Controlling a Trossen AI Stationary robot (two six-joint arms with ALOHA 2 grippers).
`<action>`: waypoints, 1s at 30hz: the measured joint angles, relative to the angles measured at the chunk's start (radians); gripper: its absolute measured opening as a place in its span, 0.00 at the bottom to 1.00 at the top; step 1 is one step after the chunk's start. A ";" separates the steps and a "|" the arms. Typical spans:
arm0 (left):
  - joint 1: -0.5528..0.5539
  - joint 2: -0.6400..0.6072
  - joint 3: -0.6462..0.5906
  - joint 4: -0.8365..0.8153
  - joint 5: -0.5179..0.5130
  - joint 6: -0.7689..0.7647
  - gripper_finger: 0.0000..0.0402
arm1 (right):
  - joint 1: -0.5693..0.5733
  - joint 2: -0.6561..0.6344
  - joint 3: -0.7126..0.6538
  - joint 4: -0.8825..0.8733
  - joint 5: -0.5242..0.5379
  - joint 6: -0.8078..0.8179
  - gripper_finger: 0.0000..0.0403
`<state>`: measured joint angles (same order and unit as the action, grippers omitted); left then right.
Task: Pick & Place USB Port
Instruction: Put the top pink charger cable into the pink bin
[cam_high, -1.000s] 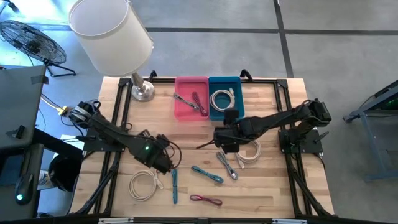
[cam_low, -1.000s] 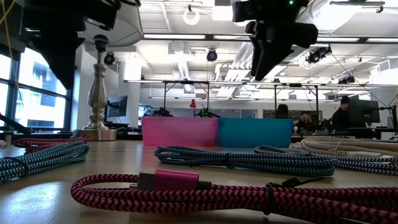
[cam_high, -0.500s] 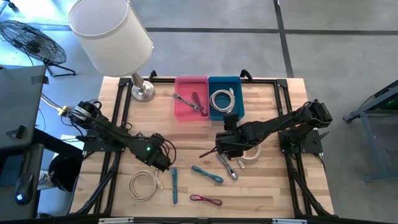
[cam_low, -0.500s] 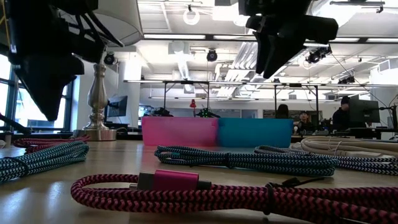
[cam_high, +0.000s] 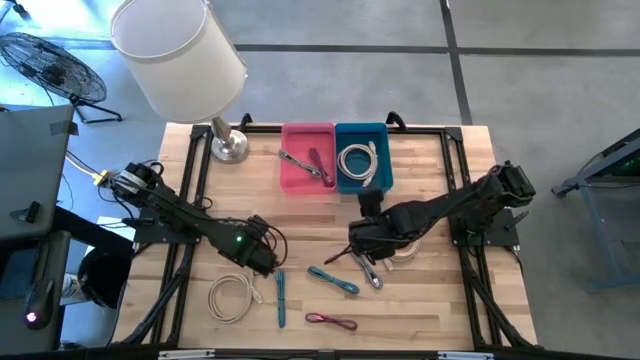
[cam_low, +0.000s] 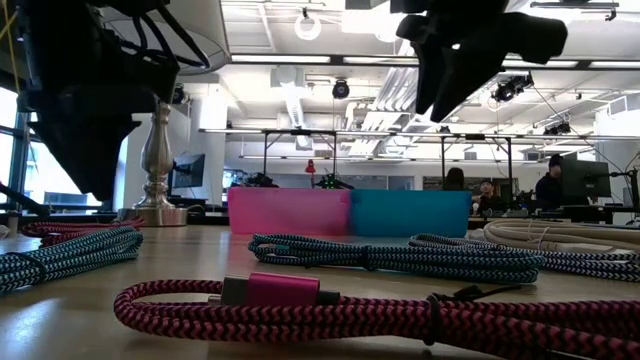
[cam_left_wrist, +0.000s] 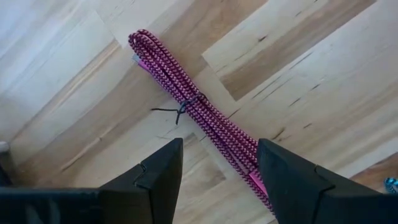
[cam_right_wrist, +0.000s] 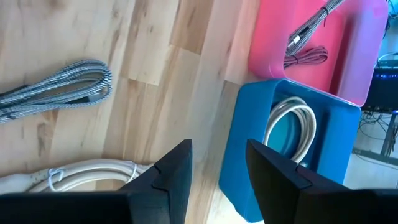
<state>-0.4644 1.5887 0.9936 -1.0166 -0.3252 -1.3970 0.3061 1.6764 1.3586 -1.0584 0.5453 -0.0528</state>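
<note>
While no writing shows anywhere, a lamp overhangs the table; pink bin and blue bin hold cables. Left gripper, jaws apart and empty, hovers over the magenta cable; right gripper likewise open and empty, but near the grey and white cables on the table.

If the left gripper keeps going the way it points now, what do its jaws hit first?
Most likely the magenta braided cable: it lies straight ahead between the open jaws of the left gripper, with bare table around it. Depth is hard to judge.
</note>
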 joint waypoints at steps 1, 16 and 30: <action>0.000 0.000 0.000 0.001 -0.002 0.000 0.50 | 0.005 0.000 0.000 -0.001 -0.001 0.000 0.35; 0.000 0.020 -0.001 0.023 -0.010 -0.023 0.50 | 0.048 0.000 0.000 -0.007 -0.001 0.010 0.35; 0.079 0.107 -0.001 0.073 0.051 0.066 0.50 | 0.048 0.000 0.001 -0.002 -0.002 0.030 0.35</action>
<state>-0.3855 1.6956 0.9924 -0.9439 -0.2739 -1.3311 0.3546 1.6764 1.3598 -1.0607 0.5430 -0.0231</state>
